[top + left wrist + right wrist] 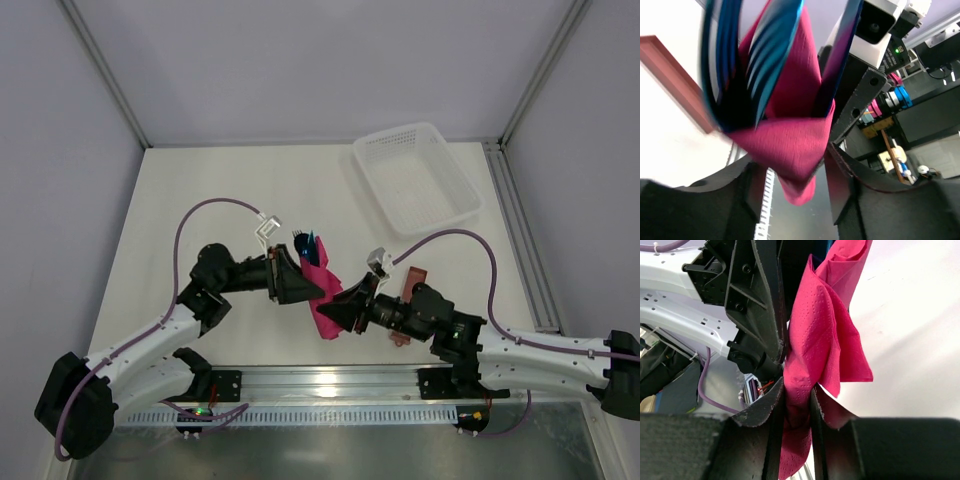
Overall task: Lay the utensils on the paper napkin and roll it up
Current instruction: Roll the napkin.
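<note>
Nearest the bases, the right gripper (pixel 796 390) had its fingers closed on the lower end of the paper napkin (pixel 825 335), mid-table (pixel 200 180). The left gripper (pixel 792 170) stood with jaws apart around the bundle. The blue utensils (pixel 308 243) stuck out its far end; beyond sat a white basket (pixel 467 180)

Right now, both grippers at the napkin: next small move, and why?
Probably close the left gripper on the paper napkin around the utensils. Its jaws stand open, so only the right gripper pinches the napkin's other end, and the wrap looks loose.
</note>
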Robot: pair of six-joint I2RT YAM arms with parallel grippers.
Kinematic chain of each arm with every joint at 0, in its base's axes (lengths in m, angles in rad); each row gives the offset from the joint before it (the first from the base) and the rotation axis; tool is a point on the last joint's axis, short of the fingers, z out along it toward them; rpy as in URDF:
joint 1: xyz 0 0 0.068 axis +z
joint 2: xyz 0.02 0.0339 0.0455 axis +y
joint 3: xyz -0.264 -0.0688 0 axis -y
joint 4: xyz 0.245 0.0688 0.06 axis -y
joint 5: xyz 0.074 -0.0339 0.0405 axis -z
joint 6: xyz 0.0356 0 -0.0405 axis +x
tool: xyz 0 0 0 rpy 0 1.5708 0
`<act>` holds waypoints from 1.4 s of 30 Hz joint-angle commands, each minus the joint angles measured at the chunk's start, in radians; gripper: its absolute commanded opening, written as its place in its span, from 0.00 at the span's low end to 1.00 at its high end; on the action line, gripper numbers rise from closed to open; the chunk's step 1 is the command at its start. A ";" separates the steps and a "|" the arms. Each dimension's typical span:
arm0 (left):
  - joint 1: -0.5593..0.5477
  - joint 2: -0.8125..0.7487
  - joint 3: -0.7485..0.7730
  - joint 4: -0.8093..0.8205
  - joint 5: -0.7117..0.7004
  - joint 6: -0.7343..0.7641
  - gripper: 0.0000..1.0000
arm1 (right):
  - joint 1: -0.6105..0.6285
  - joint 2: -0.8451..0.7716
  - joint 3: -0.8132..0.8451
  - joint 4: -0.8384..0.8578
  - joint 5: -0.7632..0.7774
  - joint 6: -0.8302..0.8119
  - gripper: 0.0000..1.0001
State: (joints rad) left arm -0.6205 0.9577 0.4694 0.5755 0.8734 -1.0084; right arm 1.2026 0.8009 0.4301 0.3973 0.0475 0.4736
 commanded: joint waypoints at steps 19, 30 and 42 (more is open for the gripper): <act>0.001 -0.051 -0.051 0.127 -0.059 0.014 0.72 | -0.054 0.047 -0.014 0.325 -0.052 0.157 0.04; 0.001 0.078 -0.005 0.345 -0.044 -0.061 0.75 | -0.140 0.096 -0.030 0.452 -0.167 0.272 0.04; 0.007 -0.005 -0.035 0.190 -0.123 -0.015 0.73 | -0.159 0.055 -0.040 0.405 -0.166 0.240 0.04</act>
State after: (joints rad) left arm -0.6193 1.0027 0.4259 0.7803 0.7849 -1.0565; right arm 1.0492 0.8825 0.3752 0.7017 -0.1093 0.7322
